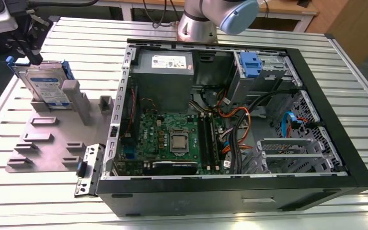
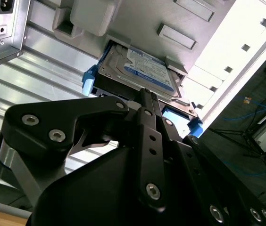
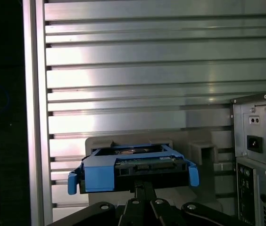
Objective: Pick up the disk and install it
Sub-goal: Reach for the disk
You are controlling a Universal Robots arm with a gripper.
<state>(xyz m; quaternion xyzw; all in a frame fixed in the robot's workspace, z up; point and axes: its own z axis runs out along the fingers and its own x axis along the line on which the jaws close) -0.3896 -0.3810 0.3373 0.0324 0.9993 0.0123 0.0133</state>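
The bench (image 1: 17, 206) carried the open computer case (image 1: 235, 203). Beside it, toward the edge on the exterior view's left, a grey holder (image 1: 56, 143) stood the disk (image 1: 46, 88) on edge, top rail exposed, likely for grabbing. The pincer (image 1: 34, 60) was at that rail; clamped or not, couldn't tell.

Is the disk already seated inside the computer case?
No. In the exterior view the disk stands upright in the grey fixture outside the case, to the exterior view's left of it.
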